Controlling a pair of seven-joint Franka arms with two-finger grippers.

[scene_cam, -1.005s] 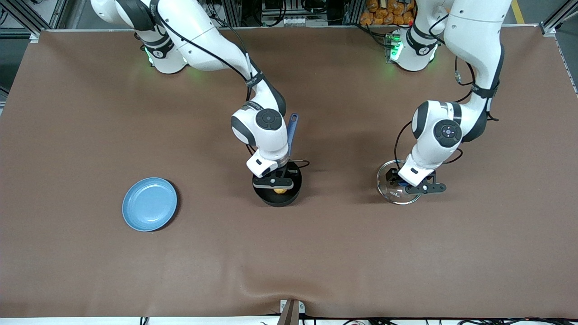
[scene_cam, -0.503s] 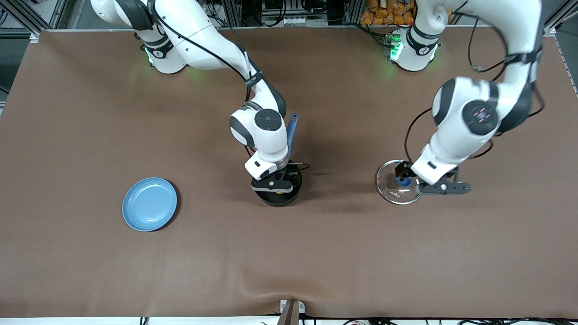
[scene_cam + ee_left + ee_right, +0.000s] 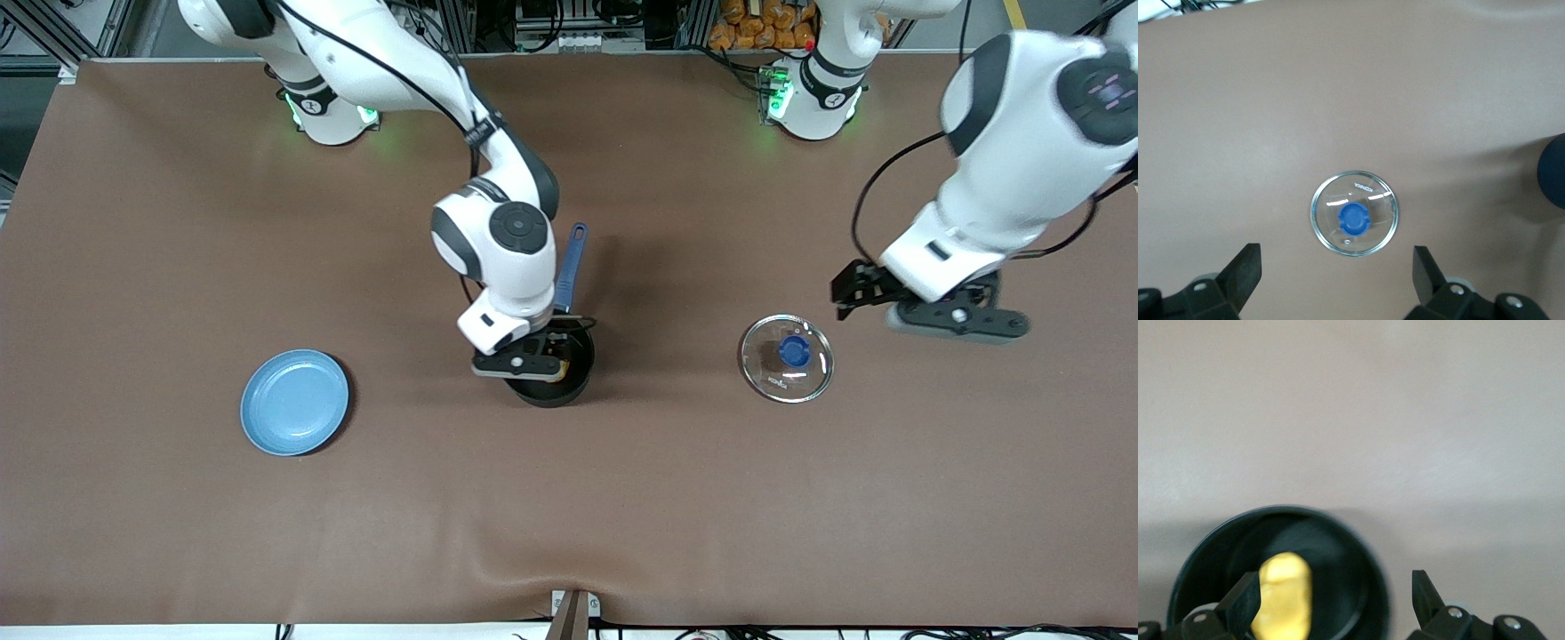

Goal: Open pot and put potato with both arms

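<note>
The black pot (image 3: 551,378) with its blue handle (image 3: 569,262) stands mid-table, uncovered. The yellow potato (image 3: 1281,593) lies inside the pot (image 3: 1368,567). My right gripper (image 3: 517,364) hangs just above the pot's rim, open and empty, with the potato below one finger (image 3: 1245,600). The glass lid (image 3: 787,357) with its blue knob lies flat on the table, beside the pot toward the left arm's end. My left gripper (image 3: 956,324) is open and empty, raised over the table past the lid. The left wrist view shows the lid (image 3: 1354,213) between its spread fingers (image 3: 1245,270).
A light-blue plate (image 3: 295,402) lies on the brown table (image 3: 569,516) toward the right arm's end, a little nearer to the front camera than the pot. A small bracket (image 3: 573,609) sits at the table's front edge.
My left gripper has let go of the lid's knob, risen and swung away toward the left arm's end. My right gripper has lifted slightly, leaving the potato in the pot.
</note>
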